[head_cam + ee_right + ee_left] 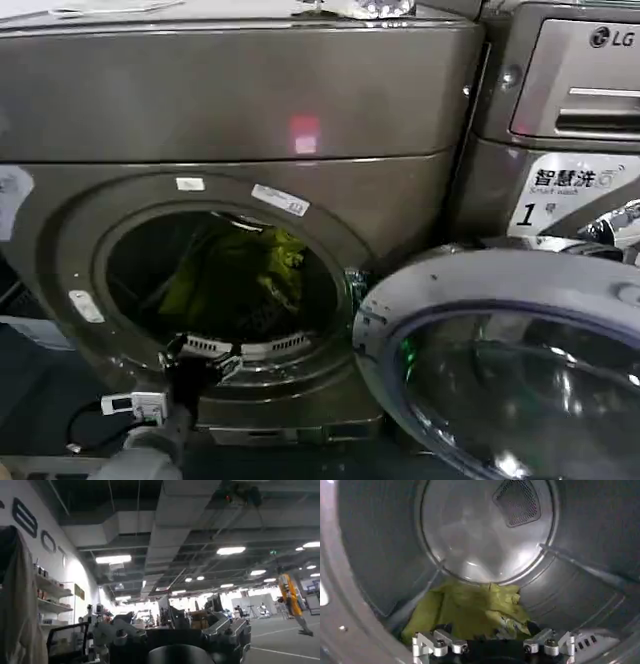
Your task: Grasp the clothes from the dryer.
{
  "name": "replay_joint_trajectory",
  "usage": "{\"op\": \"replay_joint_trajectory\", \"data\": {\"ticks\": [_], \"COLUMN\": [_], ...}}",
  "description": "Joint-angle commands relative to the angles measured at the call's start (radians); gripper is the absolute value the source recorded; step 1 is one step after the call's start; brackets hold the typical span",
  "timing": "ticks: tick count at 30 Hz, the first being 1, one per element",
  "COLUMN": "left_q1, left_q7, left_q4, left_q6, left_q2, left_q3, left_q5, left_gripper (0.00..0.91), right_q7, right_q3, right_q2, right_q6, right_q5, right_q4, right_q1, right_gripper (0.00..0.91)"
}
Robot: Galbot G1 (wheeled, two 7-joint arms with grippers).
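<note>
The dryer is a dark grey-bronze front loader with its round mouth uncovered. The clothes, a crumpled yellow-green bundle, lie on the drum floor toward the back. My left gripper sits at the lower lip of the mouth, reaching inward. In the left wrist view the clothes lie just beyond the left gripper, whose jaws stand wide open with nothing between them. My right gripper is away from the dryer, pointing up toward a ceiling, open and holding nothing.
The dryer's glass door hangs open at the lower right, close to the mouth. An LG-marked machine stands on the right. Inside the drum are a ribbed wall and a mesh vent in the back plate.
</note>
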Motion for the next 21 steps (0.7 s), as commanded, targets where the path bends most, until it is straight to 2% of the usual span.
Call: {"op": "replay_joint_trajectory", "data": {"ticks": [1, 4, 11, 17, 21], "left_q1": [-0.184, -0.266, -0.454, -0.575, -0.629], "left_q7": [0.002, 0.000, 0.015, 0.022, 0.026], "left_q4": [0.170, 0.284, 0.488, 0.725, 0.829], "left_q6": [-0.057, -0.099, -0.115, -0.230, -0.258], "left_q2": [-0.007, -0.010, -0.012, -0.030, -0.034], "left_q3": [0.010, 0.005, -0.011, -0.024, -0.027], "left_q5": [0.028, 0.020, 0.031, 0.103, 0.127], "left_gripper": [0.907, 0.907, 0.907, 0.907, 0.907], "right_q7": [-0.001, 0.000, -0.001, -0.001, -0.003], "right_q3": [0.001, -0.003, -0.011, -0.016, -0.020], "right_q2": [-0.001, -0.001, -0.002, -0.004, -0.003], "right_q6": [0.010, 0.009, 0.008, 0.006, 0.006], "right_q5": [0.001, 0.002, 0.003, 0.004, 0.004], "right_q4": [0.001, 0.007, 0.015, 0.024, 0.027], "right_q1": [-0.002, 0.001, 0.002, 0.006, 0.007], "right_gripper": [0.907, 0.907, 0.907, 0.907, 0.907]}}
